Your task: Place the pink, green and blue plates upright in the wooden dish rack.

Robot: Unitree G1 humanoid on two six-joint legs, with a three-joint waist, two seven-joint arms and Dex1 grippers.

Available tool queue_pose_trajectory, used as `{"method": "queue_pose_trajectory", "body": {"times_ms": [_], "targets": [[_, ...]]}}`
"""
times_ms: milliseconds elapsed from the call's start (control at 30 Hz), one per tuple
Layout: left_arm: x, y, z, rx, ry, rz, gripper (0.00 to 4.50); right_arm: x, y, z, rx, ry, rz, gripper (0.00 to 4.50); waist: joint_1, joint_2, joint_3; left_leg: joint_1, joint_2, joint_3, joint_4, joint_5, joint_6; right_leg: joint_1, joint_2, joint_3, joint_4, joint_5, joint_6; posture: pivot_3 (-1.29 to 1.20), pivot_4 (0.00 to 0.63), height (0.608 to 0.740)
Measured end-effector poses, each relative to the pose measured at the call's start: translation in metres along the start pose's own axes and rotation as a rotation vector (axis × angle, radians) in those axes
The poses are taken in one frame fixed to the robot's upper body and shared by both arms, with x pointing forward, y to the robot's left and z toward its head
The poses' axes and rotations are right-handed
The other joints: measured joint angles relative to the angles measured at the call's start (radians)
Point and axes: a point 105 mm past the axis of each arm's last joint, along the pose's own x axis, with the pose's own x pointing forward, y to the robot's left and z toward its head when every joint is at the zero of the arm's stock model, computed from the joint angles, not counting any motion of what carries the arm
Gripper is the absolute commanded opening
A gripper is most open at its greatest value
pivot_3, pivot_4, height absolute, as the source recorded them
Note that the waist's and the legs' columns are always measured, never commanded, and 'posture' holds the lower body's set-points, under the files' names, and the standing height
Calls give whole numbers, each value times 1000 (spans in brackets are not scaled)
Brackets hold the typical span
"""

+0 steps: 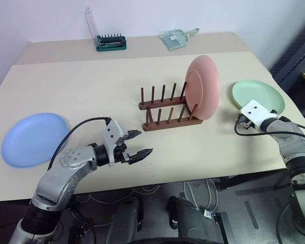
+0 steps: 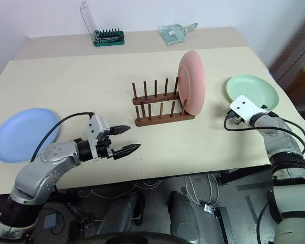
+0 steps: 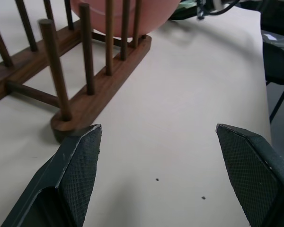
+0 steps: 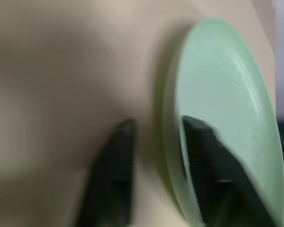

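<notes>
The pink plate (image 1: pixel 203 86) stands upright in the right-hand end of the wooden dish rack (image 1: pixel 162 109) at the table's middle. At the right edge the green plate (image 1: pixel 259 94) lies flat. My right gripper (image 4: pixel 157 122) is at its near rim, one finger (image 4: pixel 203 161) over the plate and the other on the table side, with a small gap left. The blue plate (image 1: pixel 33 138) lies flat at the far left. My left gripper (image 1: pixel 145 142) hovers open and empty just in front of the rack's left end, pointing right.
A green tray of screwdriver bits (image 1: pixel 111 42) and a clear plastic item (image 1: pixel 175 38) sit on the far table section. The rack's left slots hold nothing. The table's front edge (image 1: pixel 193 175) runs close below both arms.
</notes>
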Motion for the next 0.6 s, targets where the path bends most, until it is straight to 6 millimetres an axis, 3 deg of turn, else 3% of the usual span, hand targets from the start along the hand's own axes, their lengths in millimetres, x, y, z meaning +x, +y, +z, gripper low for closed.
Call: {"method": "queue_pose_trajectory", "body": {"times_ms": [233, 300, 400, 600], "targets": [[0, -1, 2, 5, -1, 11, 4008, 1, 0, 1, -23, -24, -25, 77, 3, 0, 0, 0, 0, 0, 0, 0, 0, 0, 0, 0, 0, 0, 0, 0, 150, 735], [0, 0, 1, 0, 6, 13, 4008, 0, -4, 10, -39, -63, -53, 77, 3, 0, 0, 0, 0, 0, 0, 0, 0, 0, 1, 0, 0, 0, 0, 0, 150, 735], [0, 0, 1, 0, 7, 12, 4008, -8, -25, 38, -46, -166, -149, 77, 1, 1, 1, 0, 0, 0, 0, 0, 0, 0, 2, 1, 1, 0, 0, 0, 150, 735], [1, 1, 5, 12, 0, 9, 4008, -51, -101, 120, 57, -479, -424, 77, 4, 2, 1, 0, 0, 0, 0, 0, 0, 0, 2, 0, 1, 0, 0, 0, 150, 735]]}}
